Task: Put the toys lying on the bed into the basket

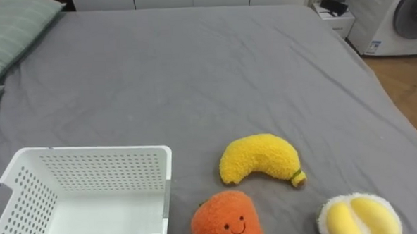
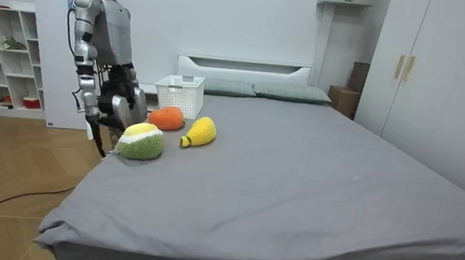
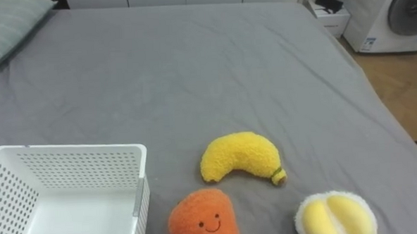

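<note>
Three toys [image 1: 260, 159] beside basket [image 1: 98, 171]; room view shows right hand [image 2: 95, 119], apparently hanging.

A home bedroom: bed [image 2: 314, 173], pillows [image 2: 293, 92], wardrobe [image 2: 445, 83].

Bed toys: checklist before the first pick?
1. Basket ready: ok. The white basket sits upright on the bed at the robot's left, and nothing shows inside it.
2. Toys still to collect: ok. The banana plush, orange plush and yellow-white plush all lie on the bed outside the basket.
3. Nothing stacked: ok. Each toy lies by itself.
4. Nearest toy to the basket: ok. It is the orange plush.
5. Right hand free: ok. It hangs low at the bed's edge.
</note>
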### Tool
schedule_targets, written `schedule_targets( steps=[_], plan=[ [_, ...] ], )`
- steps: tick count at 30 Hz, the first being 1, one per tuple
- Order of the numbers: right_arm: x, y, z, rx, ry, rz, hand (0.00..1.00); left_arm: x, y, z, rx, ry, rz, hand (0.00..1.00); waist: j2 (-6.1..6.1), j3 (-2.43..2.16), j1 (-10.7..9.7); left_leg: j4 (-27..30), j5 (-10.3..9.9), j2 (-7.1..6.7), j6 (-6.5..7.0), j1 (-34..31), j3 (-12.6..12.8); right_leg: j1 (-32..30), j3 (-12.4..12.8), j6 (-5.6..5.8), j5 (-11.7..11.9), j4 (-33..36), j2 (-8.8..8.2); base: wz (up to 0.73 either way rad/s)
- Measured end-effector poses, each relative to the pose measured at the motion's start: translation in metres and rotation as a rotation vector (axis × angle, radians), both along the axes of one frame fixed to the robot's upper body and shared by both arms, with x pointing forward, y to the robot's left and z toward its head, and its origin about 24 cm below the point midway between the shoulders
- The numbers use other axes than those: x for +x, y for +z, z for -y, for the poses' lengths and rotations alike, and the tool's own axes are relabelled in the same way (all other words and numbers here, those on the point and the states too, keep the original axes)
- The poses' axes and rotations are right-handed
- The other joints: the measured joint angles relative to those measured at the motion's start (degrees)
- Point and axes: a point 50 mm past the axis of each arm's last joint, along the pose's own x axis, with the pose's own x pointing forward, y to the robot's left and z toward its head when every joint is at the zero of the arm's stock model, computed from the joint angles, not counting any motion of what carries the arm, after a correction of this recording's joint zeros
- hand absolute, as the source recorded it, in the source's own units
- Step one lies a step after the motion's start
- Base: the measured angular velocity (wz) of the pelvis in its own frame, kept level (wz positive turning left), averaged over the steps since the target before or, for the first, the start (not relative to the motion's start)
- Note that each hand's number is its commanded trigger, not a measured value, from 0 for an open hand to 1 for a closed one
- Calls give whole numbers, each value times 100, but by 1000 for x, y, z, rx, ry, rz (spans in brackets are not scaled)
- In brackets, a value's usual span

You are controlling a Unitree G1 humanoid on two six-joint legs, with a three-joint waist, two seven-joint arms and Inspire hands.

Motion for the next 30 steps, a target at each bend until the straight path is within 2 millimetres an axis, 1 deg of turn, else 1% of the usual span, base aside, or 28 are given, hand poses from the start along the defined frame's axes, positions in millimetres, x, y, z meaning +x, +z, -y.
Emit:
schedule_targets(
  steps=[3, 5, 8, 10, 12, 14, 16, 17, 20, 21, 22, 23, 24, 25, 26, 27, 28, 30],
  plan=[
    [-7, 1, 0, -14, -76, -25, 0, 0, 1, -3, 9, 16, 5, 0, -74, -15, -24, 5, 1, -3, 0, 0, -10, -17, -19, 1, -3, -3, -7, 2],
    [-10, 1, 2, -31, -140, -41, 0, 1, 2, -7, 20, 21, 12, 0, -139, -6, -29, 16, 0, -3, 0, -5, -2, -31, 50, 0, -3, 1, 0, -5],
    [-10, 2, 7, -62, -207, -47, 0, 6, 3, -11, 34, 22, 36, 0, -181, -8, -86, 49, -2, -3, 5, -67, 12, -95, 84, 0, -3, 9, -1, -4],
    [0, 3, 15, -104, -248, -26, 0, 8, 4, -15, 46, 22, 45, 0, -184, -9, -151, 61, -3, -2, 6, -91, 23, -113, 108, 6, 8, 22, 6, -2],
    [10, 6, 24, -150, -245, -17, 0, 12, 6, -20, 61, 24, 57, 0, -181, -9, -189, 56, -2, -2, 7, -92, 41, -135, 111, 7, 11, 49, 2, -6],
    [24, 10, 35, -210, -241, 0, 0, 13, 7, -24, 75, 23, 71, 0, -168, -8, -207, 50, -1, 4, 8, -75, 70, -131, 115, 5, 12, 117, 1, -7],
    [46, 18, 50, -305, -201, 47, 0, 18, 8, -26, 82, 13, 90, 0, -162, -7, -262, 47, -1, 6, 8, -59, 107, -154, 127, 3, 15, 131, 0, -7],
    [52, 21, 54, -327, -194, 61, 0, 20, 8, -26, 81, 11, 94, 0, -161, -8, -264, 47, -1, 10, 9, -62, 125, -175, 140, 1, 16, 141, 2, -13],
    [91, 42, 71, -489, -103, 160, 0, 18, 7, -26, 80, 5, 84, 0, -149, 0, -256, 42, -1, 19, 8, -84, 192, -227, 219, -2, 19, 200, 12, -13],
    [97, 46, 72, -519, -85, 174, 0, 17, 8, -26, 81, 4, 82, 0, -149, 1, -254, 42, -1, 19, 8, -90, 192, -233, 249, -3, 19, 202, 13, 0],
    [109, 54, 75, -568, -67, 212, 0, 19, 8, -26, 82, -2, 85, 0, -146, -1, -246, 50, -2, 19, 8, -115, 192, -288, 254, -3, 19, 205, 14, 0],
    [116, 60, 77, -592, -60, 234, 0, 19, 8, -26, 82, -3, 87, 0, -146, -2, -240, 55, -2, 18, 8, -139, 192, -312, 258, -3, 19, 210, 13, 0],
    [129, 70, 78, -646, -34, 277, 0, 20, 7, -25, 81, -14, 87, 0, -141, 1, -232, 67, -1, 18, 9, -202, 192, -340, 248, -6, 27, 210, 11, -3],
    [141, 81, 78, -715, 6, 318, 0, 21, 7, -24, 78, -22, 88, 0, -105, -17, -188, 70, 2, 18, 9, -248, 202, -388, 257, -9, 35, 211, 12, 0],
    [146, 86, 79, -747, 20, 338, 0, 22, 7, -24, 78, -24, 92, 0, -84, -31, -170, 75, 3, 18, 10, -261, 200, -397, 252, -9, 36, 210, 11, 0],
    [153, 95, 79, -806, 54, 365, 0, 23, 7, -23, 78, -27, 100, 0, -134, 0, -136, 73, 6, 21, 12, -263, 196, -398, 247, -9, 36, 208, 12, 5],
    [162, 104, 77, -861, 98, 396, 0, 24, 7, -22, 77, -43, 104, 0, -94, -16, -107, 67, 5, 21, 12, -269, 181, -399, 239, -9, 35, 197, 13, 5],
    [175, 116, 71, -918, 142, 458, 0, 27, 7, -22, 77, -53, 111, 0, -97, -17, -94, 53, 5, 22, 11, -277, 166, -404, 224, -8, 35, 190, 15, 4]
  ],
)
